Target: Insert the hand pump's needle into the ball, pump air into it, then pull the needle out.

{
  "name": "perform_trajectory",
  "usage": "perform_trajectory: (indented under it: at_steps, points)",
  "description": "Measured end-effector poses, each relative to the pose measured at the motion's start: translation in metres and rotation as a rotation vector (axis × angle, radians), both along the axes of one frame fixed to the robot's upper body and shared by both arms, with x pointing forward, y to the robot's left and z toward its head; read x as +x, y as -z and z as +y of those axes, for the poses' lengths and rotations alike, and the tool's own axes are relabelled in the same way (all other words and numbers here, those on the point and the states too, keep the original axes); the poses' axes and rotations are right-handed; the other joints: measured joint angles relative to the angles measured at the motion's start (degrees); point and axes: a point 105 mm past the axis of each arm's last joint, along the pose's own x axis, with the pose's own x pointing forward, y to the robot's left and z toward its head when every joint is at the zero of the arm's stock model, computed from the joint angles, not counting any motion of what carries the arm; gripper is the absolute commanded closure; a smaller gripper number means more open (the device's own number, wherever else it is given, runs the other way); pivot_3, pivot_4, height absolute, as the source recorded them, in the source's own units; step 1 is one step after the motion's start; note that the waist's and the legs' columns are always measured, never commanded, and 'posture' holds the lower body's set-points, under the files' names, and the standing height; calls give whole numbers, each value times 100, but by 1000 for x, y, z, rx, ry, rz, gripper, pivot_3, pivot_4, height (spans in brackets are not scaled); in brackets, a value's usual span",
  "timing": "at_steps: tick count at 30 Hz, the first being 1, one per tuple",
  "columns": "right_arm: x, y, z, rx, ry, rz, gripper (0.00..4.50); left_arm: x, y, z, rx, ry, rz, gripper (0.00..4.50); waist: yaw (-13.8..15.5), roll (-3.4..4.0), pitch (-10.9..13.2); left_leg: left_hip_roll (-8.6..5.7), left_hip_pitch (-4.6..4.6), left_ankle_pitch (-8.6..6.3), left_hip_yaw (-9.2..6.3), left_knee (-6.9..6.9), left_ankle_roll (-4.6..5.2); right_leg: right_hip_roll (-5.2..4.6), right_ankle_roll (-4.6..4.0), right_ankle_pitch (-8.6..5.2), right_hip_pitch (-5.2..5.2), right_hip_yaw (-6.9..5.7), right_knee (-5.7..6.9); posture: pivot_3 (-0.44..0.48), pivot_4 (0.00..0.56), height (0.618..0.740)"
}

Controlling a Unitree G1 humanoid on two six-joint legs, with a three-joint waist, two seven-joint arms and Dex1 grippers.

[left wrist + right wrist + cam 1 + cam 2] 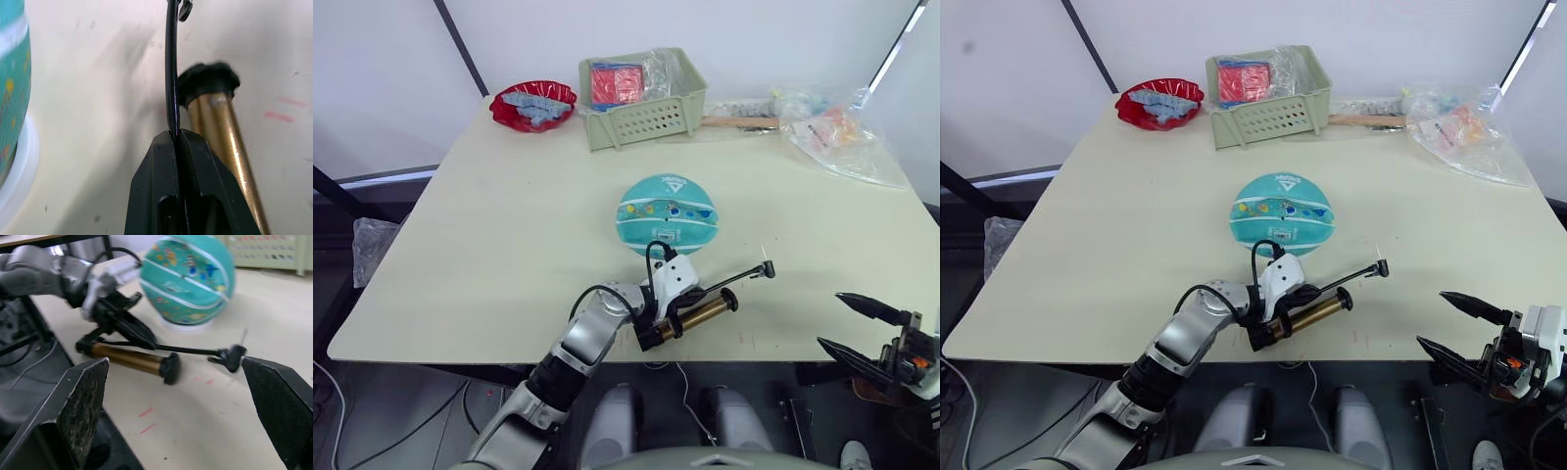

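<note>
The table [509, 245] carried everything. At its far edge stood a pale green basket [646, 119] holding a red packet in clear wrap, with a red dish [532, 106] of grey-blue pieces to its left and a clear plastic bag [832, 135] of mixed items at the far right corner; what was in the bag was hard to make out. A wooden-handled tool [739, 121] lay between basket and bag.

The ball [668, 215] sat near the table's middle on a white ring, clear of the far clutter. Near the front edge lay the hand pump [697, 315], its gold barrel flat on the table. The left gripper [663, 311] was clamped tight on the pump's thin black hose beside the barrel. The hose ran out to the right and ended in the needle [766, 265], raised off the table and well apart from the ball.

The right gripper [864, 333] hung off the table's front right corner, fingers spread wide and empty.
</note>
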Motion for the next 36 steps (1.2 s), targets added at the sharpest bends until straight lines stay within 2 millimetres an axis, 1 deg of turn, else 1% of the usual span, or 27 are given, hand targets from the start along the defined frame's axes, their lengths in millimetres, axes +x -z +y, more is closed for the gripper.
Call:
perform_trajectory:
  at_steps: [3, 6, 9, 10, 12, 15, 16, 19, 20, 25, 32, 36]
  points:
    - [5, -3, 2, 50, 59, 4, 0, 1, -8, 0, -48, 17, -25, 4460, 0, 0, 0, 0, -1, 0, 1, 0, 0, 0, 0, 0, 0, 0, 0, 0, 150, 738]
    - [23, -7, 2, 118, 212, 18, 0, -3, -15, -5, -138, 63, -26, 4460, -1, 1, 0, 0, -1, 0, 2, 0, 0, -1, 0, 0, 0, 0, 0, 0, 150, 738]
    - [32, -10, 7, 173, 272, 55, 0, -4, -17, -7, -178, 89, -19, 4460, 0, 1, 0, 0, -2, 0, -1, 0, 0, -1, -1, 1, -1, -1, 0, 0, 150, 738]
    - [35, -10, 10, 216, 294, 77, 0, -4, -16, -7, -188, 92, -10, 4460, -1, 1, 0, 0, -3, 0, -2, 0, 0, -1, -1, 1, -1, -2, 0, 0, 150, 738]
    - [38, -10, 13, 254, 305, 105, 0, -4, -15, -6, -191, 94, -4, 4460, -2, 1, 0, 0, -4, 0, -2, 0, 0, -1, -1, 1, -1, -2, 0, 0, 150, 738]
    - [47, -11, 21, 339, 326, 184, 0, -4, -13, -6, -193, 100, 3, 4460, -7, 1, 0, 0, -3, 0, -1, 0, 0, -1, 0, 1, -1, -1, 0, 0, 150, 738]
    - [52, -12, 24, 382, 337, 207, 0, -5, -13, -8, -198, 102, 6, 4460, -8, 1, 0, 0, -3, 0, -3, 0, 0, 0, -1, 1, -1, -2, 0, 0, 150, 738]
    - [59, -14, 31, 472, 342, 245, 0, -6, -14, -11, -210, 111, 6, 4460, -4, 1, 0, 0, -6, 0, -9, 0, 0, 0, 0, 1, -1, -7, 0, 0, 150, 738]
    - [60, -13, 33, 508, 348, 261, 0, -6, -15, -11, -210, 113, 6, 4460, -4, 1, 0, 0, -7, 0, -9, 0, 0, 0, 0, 1, -1, -6, 0, 0, 150, 738]
    - [60, -5, 41, 544, 354, 314, 0, -7, -14, -11, -212, 114, 10, 4460, -8, 2, -1, 0, -6, 0, -8, 0, 1, 0, 1, 1, -1, -6, 0, 0, 150, 738]
    - [61, -8, 44, 595, 334, 319, 0, -12, -9, -9, -242, 107, 50, 4460, -15, 2, 0, 1, -6, 0, -9, 0, 1, 0, 1, 1, -1, -7, 0, 0, 150, 738]
    - [61, -8, 47, 603, 313, 338, 0, -12, -9, -8, -257, 99, 60, 4460, -11, 2, -1, 1, -7, 0, -9, 0, 1, 0, 1, 1, -1, -7, 0, 0, 150, 738]
